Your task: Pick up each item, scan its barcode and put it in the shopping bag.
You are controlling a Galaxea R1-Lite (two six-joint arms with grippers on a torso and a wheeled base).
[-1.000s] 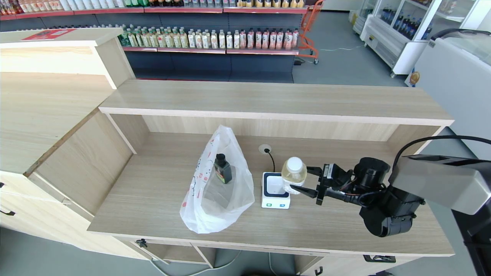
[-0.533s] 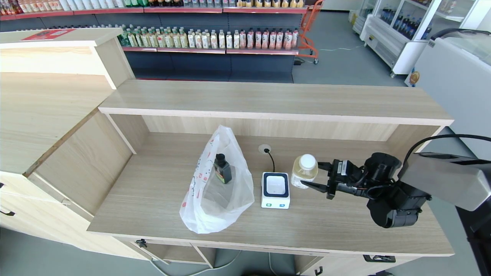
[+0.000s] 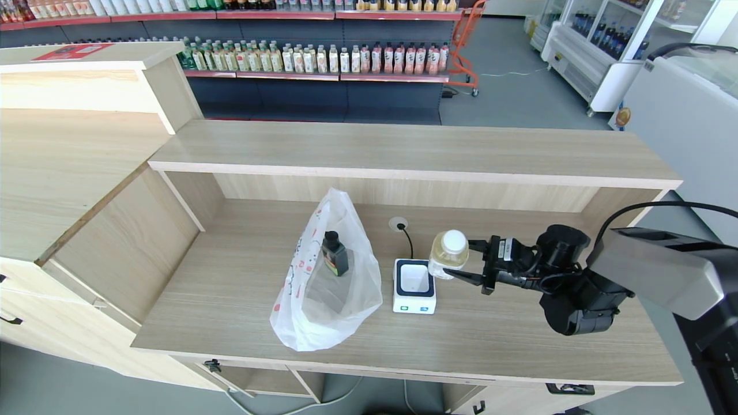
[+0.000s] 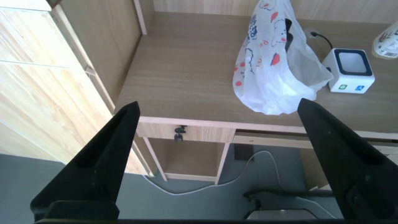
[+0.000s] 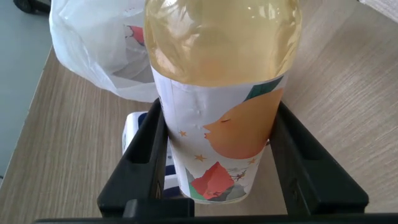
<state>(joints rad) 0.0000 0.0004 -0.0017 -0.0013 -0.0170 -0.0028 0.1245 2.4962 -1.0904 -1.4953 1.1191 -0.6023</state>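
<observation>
A clear bottle (image 3: 447,253) of pale yellow drink with a white cap is held upright in my right gripper (image 3: 470,262), just right of the white barcode scanner (image 3: 413,285) and above the counter. The right wrist view has both black fingers (image 5: 140,168) pressed against the bottle's (image 5: 221,106) labelled lower half, the scanner's (image 5: 132,124) edge showing beneath it. A white plastic shopping bag (image 3: 326,276) stands open left of the scanner with a small dark bottle (image 3: 334,253) inside. My left gripper (image 4: 217,155) hangs open off the counter's front left, well away from the shopping bag (image 4: 277,59).
A black cable (image 3: 407,239) runs from the scanner to a grommet at the back of the wooden counter (image 3: 242,288). A raised ledge (image 3: 403,153) walls the far side and a side panel (image 3: 127,248) the left. Bare counter lies right of the scanner.
My right gripper carried the bottle from over the scanner to the right, then back left a little; it now sits just beside the scanner's right edge. The bag and scanner stayed put.
</observation>
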